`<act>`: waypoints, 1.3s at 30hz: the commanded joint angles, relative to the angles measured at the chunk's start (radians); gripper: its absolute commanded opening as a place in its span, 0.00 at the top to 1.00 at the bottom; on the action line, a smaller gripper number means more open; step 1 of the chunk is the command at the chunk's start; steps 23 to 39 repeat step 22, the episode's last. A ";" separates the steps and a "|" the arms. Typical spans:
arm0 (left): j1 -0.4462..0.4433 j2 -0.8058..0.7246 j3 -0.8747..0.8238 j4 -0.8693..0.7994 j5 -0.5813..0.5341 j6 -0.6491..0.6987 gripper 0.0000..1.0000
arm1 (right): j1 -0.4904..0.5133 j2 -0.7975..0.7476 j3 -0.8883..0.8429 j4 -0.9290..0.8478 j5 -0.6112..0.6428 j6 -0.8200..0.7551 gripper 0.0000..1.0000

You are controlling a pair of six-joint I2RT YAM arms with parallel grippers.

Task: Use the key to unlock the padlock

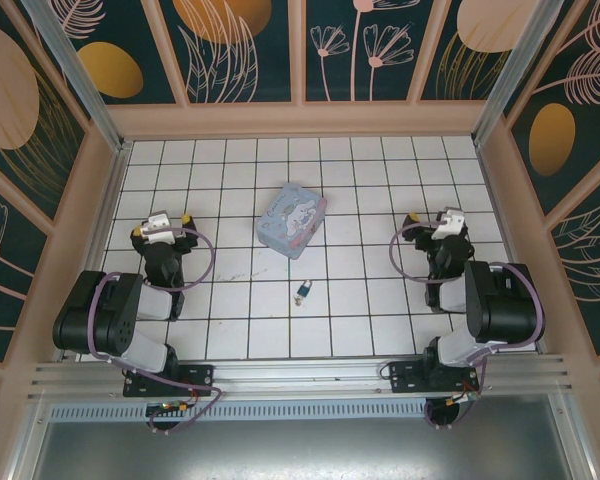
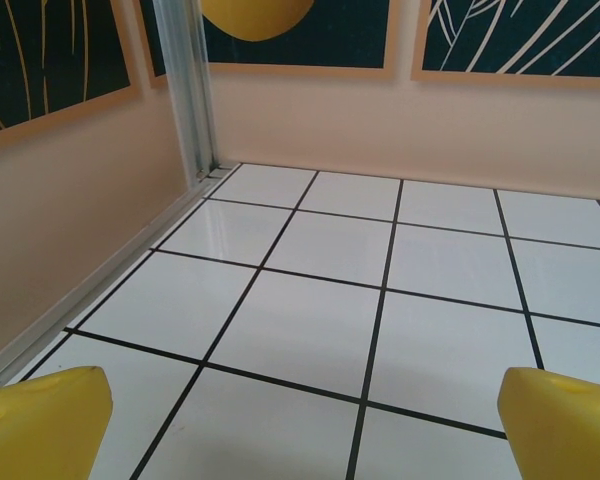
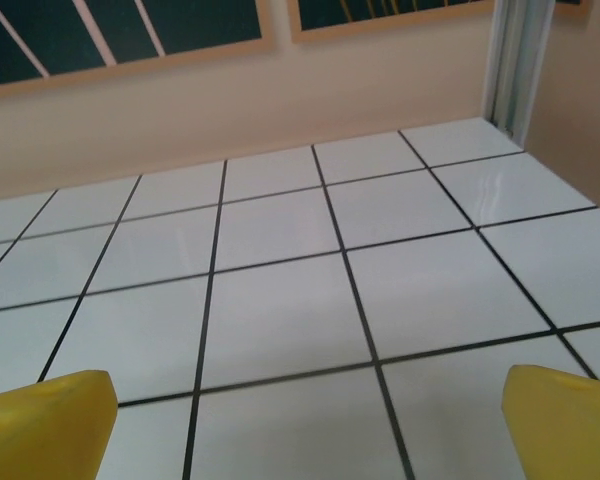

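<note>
Our left gripper (image 1: 161,222) and right gripper (image 1: 438,218) both stand wide and empty, the padlock (image 1: 304,291) lying about midway between the 2.

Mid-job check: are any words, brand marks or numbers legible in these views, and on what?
Nothing legible.
pale blue tin: cartoon print on the lid, any lettering too small to read.
padlock: too small to show a brand or number.
wall panels: leaf and flower patterns, no words.
</note>
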 commanded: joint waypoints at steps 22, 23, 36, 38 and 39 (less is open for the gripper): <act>0.012 -0.002 0.001 0.053 0.054 -0.005 0.01 | 0.040 -0.003 -0.002 0.017 -0.009 -0.028 0.01; 0.012 -0.002 0.001 0.053 0.054 -0.005 0.01 | 0.040 -0.003 -0.002 0.017 -0.009 -0.028 0.01; 0.012 -0.002 0.001 0.053 0.054 -0.005 0.01 | 0.040 -0.003 -0.002 0.017 -0.009 -0.028 0.01; 0.012 -0.002 0.001 0.053 0.054 -0.005 0.01 | 0.040 -0.003 -0.002 0.017 -0.009 -0.028 0.01; 0.012 -0.002 0.001 0.053 0.054 -0.005 0.01 | 0.040 -0.003 -0.002 0.017 -0.009 -0.028 0.01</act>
